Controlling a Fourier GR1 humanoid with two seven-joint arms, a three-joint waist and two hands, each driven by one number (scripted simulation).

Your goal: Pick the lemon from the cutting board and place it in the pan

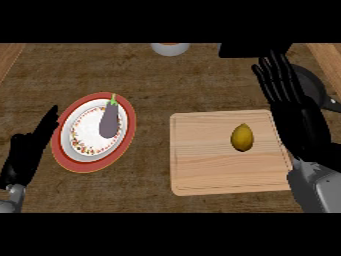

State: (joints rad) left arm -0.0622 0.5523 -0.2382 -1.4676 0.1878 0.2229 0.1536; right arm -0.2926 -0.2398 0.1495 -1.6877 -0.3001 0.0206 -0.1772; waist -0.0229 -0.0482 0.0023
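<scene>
Clearly nothing is done yet: the lemon (241,137) sits untouched on the cutting board (202,170), the right hand (295,112) beside it with straight fingers, the pan (313,87) waiting.

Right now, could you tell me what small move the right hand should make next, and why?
Probably swing the right hand leftward and down over the lemon: its fingers are straight, it holds nothing, and the lemon lies untouched on the cutting board.
</scene>
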